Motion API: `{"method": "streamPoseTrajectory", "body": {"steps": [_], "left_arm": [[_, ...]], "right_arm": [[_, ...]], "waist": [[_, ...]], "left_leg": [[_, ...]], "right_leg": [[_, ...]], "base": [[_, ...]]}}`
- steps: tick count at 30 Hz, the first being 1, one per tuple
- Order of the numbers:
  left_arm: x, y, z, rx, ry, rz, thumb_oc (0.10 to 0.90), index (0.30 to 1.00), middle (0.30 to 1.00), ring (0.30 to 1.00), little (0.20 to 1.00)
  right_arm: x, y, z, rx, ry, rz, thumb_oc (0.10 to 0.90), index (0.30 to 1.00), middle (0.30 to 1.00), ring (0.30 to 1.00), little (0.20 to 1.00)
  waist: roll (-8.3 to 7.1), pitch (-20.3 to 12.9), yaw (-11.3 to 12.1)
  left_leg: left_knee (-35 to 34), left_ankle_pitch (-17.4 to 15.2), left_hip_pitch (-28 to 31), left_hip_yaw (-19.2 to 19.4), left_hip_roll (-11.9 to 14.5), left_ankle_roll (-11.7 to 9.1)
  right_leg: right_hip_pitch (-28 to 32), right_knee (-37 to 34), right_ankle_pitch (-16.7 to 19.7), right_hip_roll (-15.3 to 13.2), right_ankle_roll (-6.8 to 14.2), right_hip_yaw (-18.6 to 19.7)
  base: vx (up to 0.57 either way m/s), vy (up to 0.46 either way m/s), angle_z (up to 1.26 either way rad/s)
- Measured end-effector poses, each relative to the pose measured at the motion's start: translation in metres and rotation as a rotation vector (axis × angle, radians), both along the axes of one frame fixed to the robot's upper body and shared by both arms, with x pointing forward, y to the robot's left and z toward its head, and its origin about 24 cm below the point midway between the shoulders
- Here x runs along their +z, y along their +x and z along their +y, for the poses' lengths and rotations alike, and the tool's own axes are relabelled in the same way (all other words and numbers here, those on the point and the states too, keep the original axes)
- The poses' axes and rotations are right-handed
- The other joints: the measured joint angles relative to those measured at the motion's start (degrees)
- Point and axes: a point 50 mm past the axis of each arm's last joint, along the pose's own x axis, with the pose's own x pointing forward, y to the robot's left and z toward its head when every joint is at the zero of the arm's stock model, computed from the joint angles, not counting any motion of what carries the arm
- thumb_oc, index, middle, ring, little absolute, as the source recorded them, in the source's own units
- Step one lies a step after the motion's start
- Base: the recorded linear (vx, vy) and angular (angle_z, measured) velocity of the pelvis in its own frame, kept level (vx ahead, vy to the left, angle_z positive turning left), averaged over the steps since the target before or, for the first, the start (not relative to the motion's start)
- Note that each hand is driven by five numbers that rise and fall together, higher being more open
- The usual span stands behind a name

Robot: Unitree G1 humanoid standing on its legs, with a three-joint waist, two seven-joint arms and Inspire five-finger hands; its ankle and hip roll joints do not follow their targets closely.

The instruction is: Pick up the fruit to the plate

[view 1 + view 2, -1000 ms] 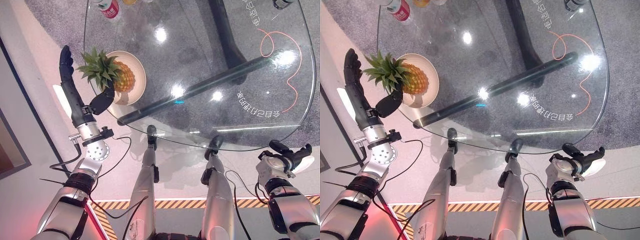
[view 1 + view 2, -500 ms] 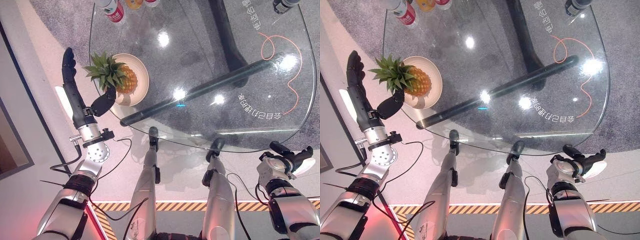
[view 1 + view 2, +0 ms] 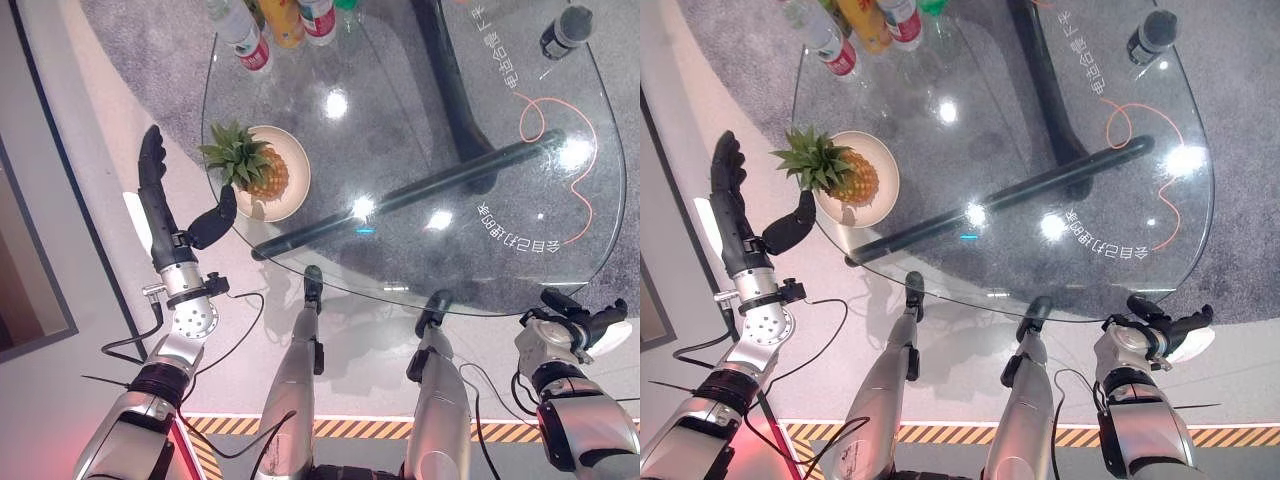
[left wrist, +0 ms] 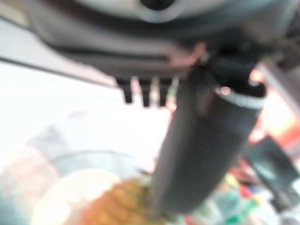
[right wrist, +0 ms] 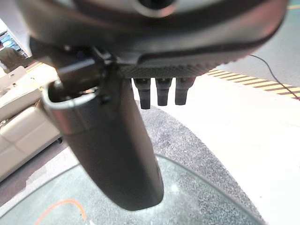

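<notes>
A pineapple with green leaves lies on a round cream plate near the left edge of the glass table. My left hand stands just off that edge beside the plate, open, fingers straight and pointing away from me. Its thumb reaches toward the pineapple's leafy end; the left wrist view shows the thumb over the blurred fruit. Nothing is in that hand. My right hand hangs open and empty below the table's near right edge.
Several drink bottles stand at the table's far edge, and a dark bottle-like object at the far right. An orange line is printed on the glass, and a dark bar shows through it. The middle of the tabletop is bare.
The whole picture has shifted, bringing the bottles into view. My left hand stays open; its thumb now sits at the plate's edge rather than across the pineapple's leaves.
</notes>
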Motion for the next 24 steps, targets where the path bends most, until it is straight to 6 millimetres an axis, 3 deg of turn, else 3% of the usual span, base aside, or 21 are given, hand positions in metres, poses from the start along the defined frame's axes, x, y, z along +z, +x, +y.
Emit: {"method": "streamPoseTrajectory", "body": {"steps": [6, 9, 13, 16, 19, 22, 24], "left_arm": [[-0.063, -0.027, 0.013, 0.093, -0.068, 0.302, 0.800, 0.900, 0.900, 0.900, 0.900], [-0.087, -0.040, 0.030, 0.136, -0.107, 0.461, 0.800, 0.900, 0.900, 0.900, 0.900], [-0.131, -0.081, 0.059, 0.204, -0.313, 0.719, 0.800, 0.900, 0.900, 0.900, 0.900], [-0.166, -0.122, 0.066, 0.180, -0.449, 0.957, 0.800, 0.900, 0.900, 0.900, 0.900], [-0.191, -0.157, 0.060, 0.132, -0.542, 1.135, 0.800, 0.900, 0.900, 0.900, 0.900], [-0.209, -0.181, 0.044, 0.041, -0.600, 1.279, 0.800, 0.900, 0.900, 0.900, 0.900], [-0.216, -0.189, 0.034, -0.026, -0.589, 1.367, 0.800, 0.900, 0.900, 0.900, 0.900]], "right_arm": [[-0.032, -0.034, -0.002, 0.038, 0.036, 0.099, 0.800, 0.900, 0.900, 0.900, 0.900], [-0.047, -0.049, -0.002, 0.084, 0.074, 0.151, 0.800, 0.900, 0.900, 0.900, 0.900], [-0.076, -0.087, 0.000, 0.155, 0.152, 0.283, 0.800, 0.900, 0.900, 0.900, 0.900], [-0.096, -0.112, 0.007, 0.233, 0.203, 0.406, 0.800, 0.900, 0.900, 0.900, 0.900], [-0.113, -0.135, 0.018, 0.322, 0.255, 0.517, 0.800, 0.900, 0.900, 0.900, 0.900], [-0.135, -0.178, 0.034, 0.374, 0.351, 0.681, 0.800, 0.900, 0.900, 0.900, 0.900], [-0.143, -0.200, 0.040, 0.410, 0.431, 0.781, 0.800, 0.900, 0.900, 0.900, 0.900]], "waist": [[0.01, -0.3, -0.5], [-0.05, -0.5, -1.5], [-0.27, -8.5, -2.7], [-1.63, -14.4, -4.0], [-3.31, -18.4, -4.7], [-4.80, -24.4, -4.8], [-5.16, -25.5, -4.8]], "left_leg": [[-2.8, -1.1, 9.4, 0.5, -0.4, 0.3], [-2.8, -2.3, 13.1, 0.8, -0.3, 0.1], [-2.9, -3.7, 15.3, 1.6, 0.6, -1.0], [-2.9, -5.4, 19.1, 2.7, 1.2, -1.6], [-3.1, -7.0, 23.3, 4.0, 1.8, -2.1], [-3.3, -8.2, 24.6, 4.4, 2.5, -2.2], [-3.3, -8.4, 26.0, 4.5, 2.6, -2.2]], "right_leg": [[11.7, -7.8, 2.1, 0.5, 0.8, -0.8], [17.6, -11.9, 3.4, 1.0, 0.4, -1.8], [19.6, -11.9, 2.2, 1.8, 0.2, -1.6], [22.6, -11.9, 0.7, 2.2, -0.2, -0.9], [26.0, -11.9, -0.4, 2.7, -0.3, 0.2], [27.0, -11.9, -1.4, 3.3, -0.6, 0.4], [28.4, -11.9, -1.6, 3.4, -0.8, 0.5]], "base": [[0.07, -0.005, -0.01], [0.10, 0.033, 0.03], [0.18, 0.055, -0.06], [0.21, 0.069, -0.15], [0.24, 0.049, -0.22], [0.21, 0.023, -0.08], [0.13, 0.020, -0.03]]}}
